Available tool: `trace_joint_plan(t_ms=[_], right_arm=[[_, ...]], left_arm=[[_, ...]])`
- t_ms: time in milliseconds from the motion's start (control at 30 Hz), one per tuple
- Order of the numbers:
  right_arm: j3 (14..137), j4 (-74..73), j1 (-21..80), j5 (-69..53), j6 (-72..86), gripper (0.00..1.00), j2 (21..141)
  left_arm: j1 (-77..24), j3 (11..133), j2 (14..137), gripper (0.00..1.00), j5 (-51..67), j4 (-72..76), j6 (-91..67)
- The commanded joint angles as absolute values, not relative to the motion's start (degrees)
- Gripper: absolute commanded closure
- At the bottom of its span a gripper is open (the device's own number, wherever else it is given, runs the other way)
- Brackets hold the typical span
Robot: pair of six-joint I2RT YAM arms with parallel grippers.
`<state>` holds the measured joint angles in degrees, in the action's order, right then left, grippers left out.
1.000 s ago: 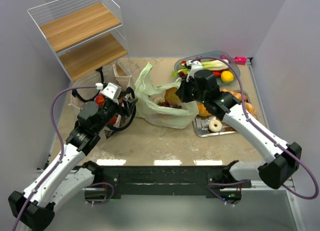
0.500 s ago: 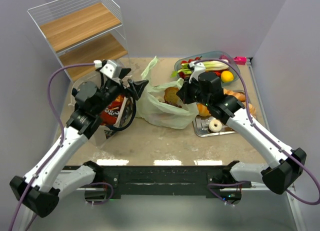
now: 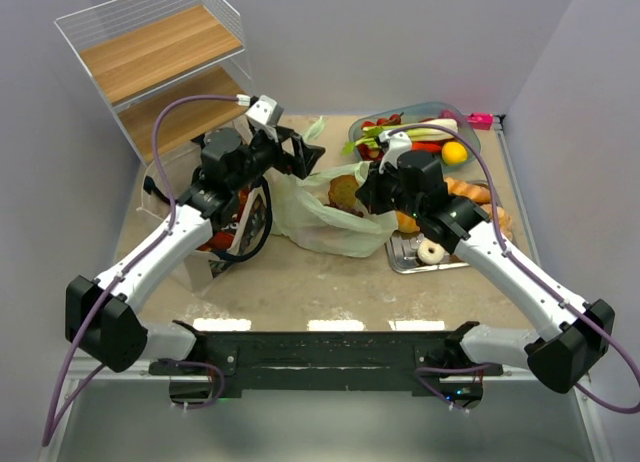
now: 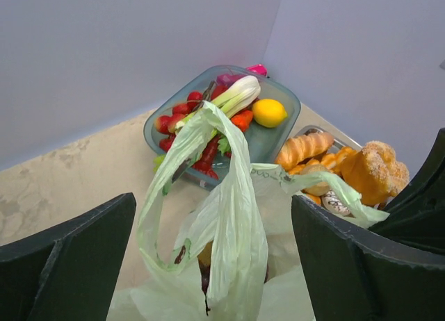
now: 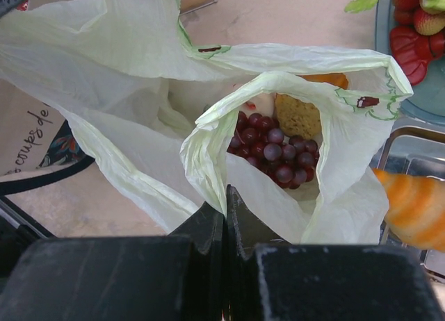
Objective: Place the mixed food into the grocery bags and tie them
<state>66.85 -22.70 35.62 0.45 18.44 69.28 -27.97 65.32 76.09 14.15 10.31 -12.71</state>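
Note:
The pale-green grocery bag (image 3: 325, 222) lies open mid-table with grapes (image 5: 274, 151) and a piece of bread (image 5: 297, 116) inside. My right gripper (image 5: 226, 196) is shut on a fold of the bag's right rim, also seen in the top view (image 3: 368, 192). My left gripper (image 3: 300, 154) hangs open over the bag's left side. The bag's upright handle loop (image 4: 229, 196) stands between its spread fingers (image 4: 69, 258) without touching them. The beige tote (image 3: 215, 244) with black handles sits at the left, a red snack packet (image 3: 228, 225) in it.
A blue-grey dish (image 3: 470, 137) at the back right holds a leek (image 4: 240, 95), strawberries and a lemon (image 3: 455, 152). A metal tray (image 3: 400, 254) beside the bag carries croissants (image 4: 302, 149) and a doughnut (image 3: 430, 250). A wire shelf (image 3: 160, 62) stands at the back left.
My left arm has lifted away from the tote and swung right and farther back to the green bag's handle, its jaws opening wide. The right gripper has kept its hold.

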Motion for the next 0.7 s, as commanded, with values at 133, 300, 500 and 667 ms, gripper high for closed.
trace_joint_plan(t_ms=[133,300,500,667], right_arm=[[65.6,-21.4,35.7,-1.4,17.1,1.0,68.0],[67.1,-22.7,35.6,-0.9,17.8,1.0,68.7],[79.8,-28.2,35.7,4.0,17.6,1.0,70.0],[83.4,-28.5,35.7,6.2,17.8,1.0,67.8]], left_arm=[[-28.9,69.6,80.3,0.32,18.3,19.2,-15.9],[-29.6,69.4,79.5,0.79,17.8,21.4,-14.8],[-29.7,70.3,72.7,1.0,12.7,21.0,-8.6],[-29.6,66.7,64.9,1.0,7.7,21.4,-4.9]])
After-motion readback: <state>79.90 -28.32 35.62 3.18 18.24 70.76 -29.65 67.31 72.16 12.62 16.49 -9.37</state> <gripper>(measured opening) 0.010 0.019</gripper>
